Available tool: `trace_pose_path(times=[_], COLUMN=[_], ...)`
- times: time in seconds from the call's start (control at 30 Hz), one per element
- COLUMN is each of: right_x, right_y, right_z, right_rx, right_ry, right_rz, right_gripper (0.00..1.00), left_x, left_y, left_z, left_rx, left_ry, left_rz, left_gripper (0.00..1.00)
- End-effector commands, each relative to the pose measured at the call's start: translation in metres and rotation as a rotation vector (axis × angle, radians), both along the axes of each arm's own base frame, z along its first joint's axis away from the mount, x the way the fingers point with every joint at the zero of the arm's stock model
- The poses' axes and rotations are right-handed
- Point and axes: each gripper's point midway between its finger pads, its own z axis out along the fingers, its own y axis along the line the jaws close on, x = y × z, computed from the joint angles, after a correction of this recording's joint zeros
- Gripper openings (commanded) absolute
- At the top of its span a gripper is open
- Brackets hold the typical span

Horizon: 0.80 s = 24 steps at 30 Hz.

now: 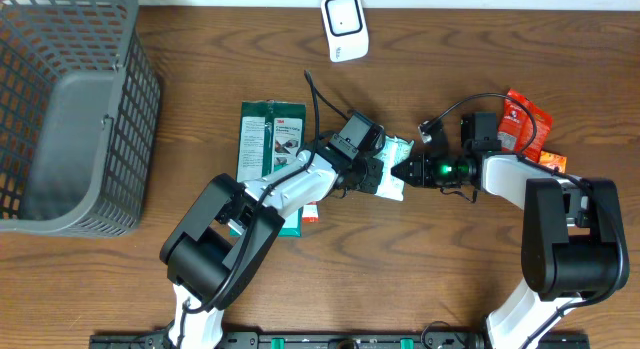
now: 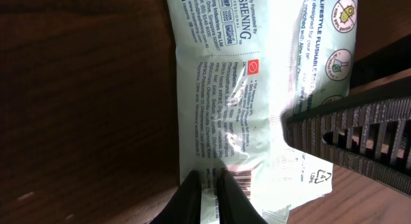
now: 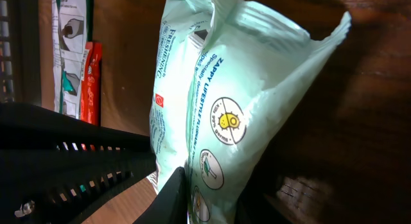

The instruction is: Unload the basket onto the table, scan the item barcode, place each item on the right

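Observation:
A pale green wipes pack is held between both grippers over the middle of the table. My left gripper is shut at the pack's long left side, right beside the barcode. The printed back of the pack takes up the middle of the left wrist view. My right gripper comes from the right and has its jaws closing against the sides of the pack, one finger pressed on the pack's left face; the other is lost in shadow. A white scanner stands at the table's far edge.
A grey wire basket fills the far left. A dark green package lies under the left arm with a small red item beside it. Red snack bags lie behind the right arm.

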Motion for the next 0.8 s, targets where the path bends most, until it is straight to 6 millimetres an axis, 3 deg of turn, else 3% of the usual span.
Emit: trace_pose_path(times=[0.0, 0.17, 0.23, 0.33, 0.5, 0.63, 0.77], right_x=[-0.007, -0.007, -0.007, -0.005, -0.006, -0.006, -0.005], right_y=[0.002, 0.008, 0.010, 0.010, 0.009, 0.002, -0.013], right_z=[-0.004, 0.006, 0.010, 0.018, 0.033, 0.045, 0.066], right_rx=[0.029, 0.073, 0.084, 0.083, 0.064, 0.000, -0.151], right_ry=[0.007, -0.040, -0.053, -0.077, -0.127, -0.150, -0.195], right_rz=[0.022, 0.069, 0.079, 0.084, 0.102, 0.084, 0.024], right_gripper=[0.17, 0.01, 0.01, 0.01, 0.01, 0.01, 0.01], left_x=[-0.008, -0.004, -0.001, 0.007, 0.016, 0.014, 0.013], left_y=[0.012, 0.011, 0.010, 0.012, 0.032, 0.064, 0.128], left_z=[-0.026, -0.014, -0.002, 0.027, 0.072, 0.100, 0.130], left_rx=[0.070, 0.054, 0.036, 0.017, 0.053, 0.107, 0.184], left_ry=[0.037, 0.016, -0.006, -0.066, -0.175, -0.197, -0.198], left_rz=[0.009, 0.010, 0.013, 0.031, 0.094, 0.155, 0.287], left_gripper=[0.12, 0.12, 0.12, 0.15, 0.22, 0.25, 0.38])
